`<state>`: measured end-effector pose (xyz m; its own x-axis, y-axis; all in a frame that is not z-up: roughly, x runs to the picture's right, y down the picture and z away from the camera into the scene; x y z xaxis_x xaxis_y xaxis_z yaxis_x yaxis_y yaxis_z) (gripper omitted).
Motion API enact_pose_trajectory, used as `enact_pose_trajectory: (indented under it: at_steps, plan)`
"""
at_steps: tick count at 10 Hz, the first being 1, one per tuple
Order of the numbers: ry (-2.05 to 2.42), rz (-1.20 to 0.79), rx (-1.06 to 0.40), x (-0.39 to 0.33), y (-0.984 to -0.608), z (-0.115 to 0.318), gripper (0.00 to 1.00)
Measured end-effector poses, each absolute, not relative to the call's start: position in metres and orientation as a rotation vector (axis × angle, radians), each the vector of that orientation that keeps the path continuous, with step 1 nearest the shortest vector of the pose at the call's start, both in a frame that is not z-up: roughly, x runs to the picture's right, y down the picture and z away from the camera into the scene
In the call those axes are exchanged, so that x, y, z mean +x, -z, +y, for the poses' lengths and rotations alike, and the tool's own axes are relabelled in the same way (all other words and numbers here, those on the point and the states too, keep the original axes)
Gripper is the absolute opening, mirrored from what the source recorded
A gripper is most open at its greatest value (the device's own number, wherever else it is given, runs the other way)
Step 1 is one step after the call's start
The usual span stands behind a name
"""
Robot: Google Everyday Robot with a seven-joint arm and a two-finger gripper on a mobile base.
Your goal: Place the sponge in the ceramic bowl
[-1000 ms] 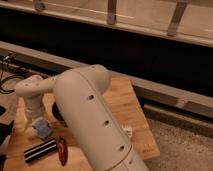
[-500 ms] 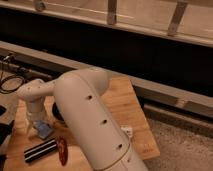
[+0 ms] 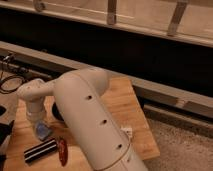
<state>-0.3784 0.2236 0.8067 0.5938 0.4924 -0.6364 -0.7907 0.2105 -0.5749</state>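
The small light-blue sponge shows at the left of the wooden table, directly under the end of my white arm. My gripper comes down onto it from above; the wrist hides most of the gripper. Just to the right, a dark curved sliver of the ceramic bowl peeks out from behind my forearm, and the rest of it is hidden.
A black-and-white striped block and a red oblong object lie at the table's front left. A small white object sits near the right front edge. Cables lie off the table's left. A dark wall runs behind.
The wrist has shifted slightly down. Nothing else has moved.
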Motion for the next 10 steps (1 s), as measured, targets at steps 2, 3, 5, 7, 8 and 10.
enact_pose_trajectory:
  at_steps: [2,3,5,7,8,10]
  plan:
    - [-0.918,0.349,-1.019,-0.378,-0.808,0.226,0.0]
    - [-0.93,0.331,-1.025,-0.38,-0.81,0.229,0.0]
    - [-0.933,0.323,-1.024,-0.381,-0.811,0.23,0.0]
    - [-0.933,0.323,-1.021,-0.38,-0.809,0.229,0.0]
    - [-0.952,0.307,-0.995,-0.376,-0.806,0.22,0.0]
    - [-1.008,0.265,-0.935,-0.362,-0.797,0.193,0.0]
